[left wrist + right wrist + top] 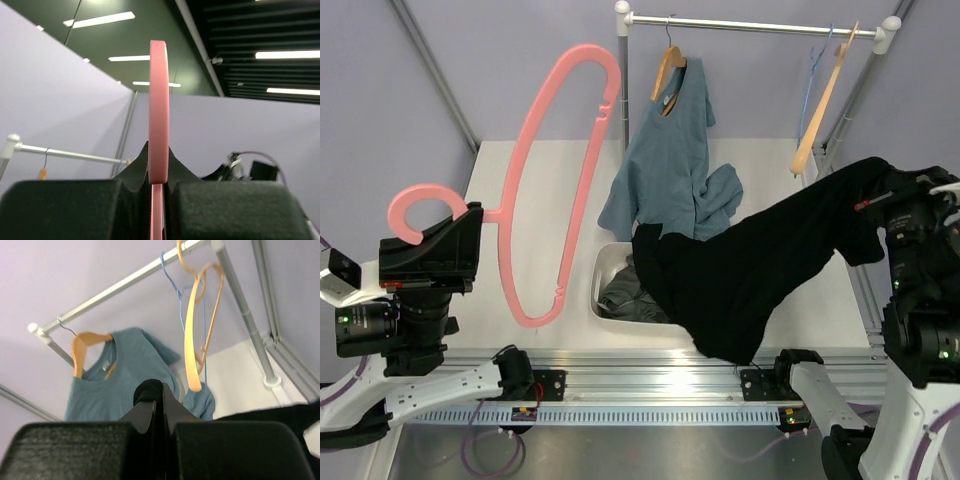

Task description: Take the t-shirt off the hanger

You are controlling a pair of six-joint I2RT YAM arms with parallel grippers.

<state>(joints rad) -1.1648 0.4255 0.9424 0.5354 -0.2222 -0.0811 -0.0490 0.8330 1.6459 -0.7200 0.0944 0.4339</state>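
**Left pincer.** The left pincer (159, 175) is pressed together on the hanger (159, 100), pinching the thin stem just below the hook. It holds the hanger raised over the left edge of the worktop (770, 170), with the hook out to the left and the arms to the right of the pincer, reaching toward both the far and near edges. The hanger is bare.

**Right pincer.** The right pincer (159, 400) is pinching a fold of the t-shirt (750, 270), and black cloth bulges up between its pads. The pincer sits high over the right edge. From there the t-shirt slopes down toward the middle of the near edge and crosses the bin (601, 285). You cannot tell from the top view whether the cloth rests on the bin or hangs above it.

**Status.** Judge the t-shirt as separated from the hanger. What remains is setting both down.

**Hazards.**
- Slip: only a small fold is gripped. The weight of the hanging cloth may pull it free if you move sharply.
- Snag: the low end lies across the bin and the dark grey clothes (625, 295). A sideways pull may drag those clothes out or tip the bin.
- Tangle: the blue-grey shirt (665, 160) hangs from the rail (750, 24), just beside the t-shirt's upper edge. Lifting toward the far edge may catch it.
- Collision: the hanger's far end appears close to the rail's left post. Swinging it right may strike the post.
- Rotation: the stem is narrow, so the hanger may pivot between the pads.
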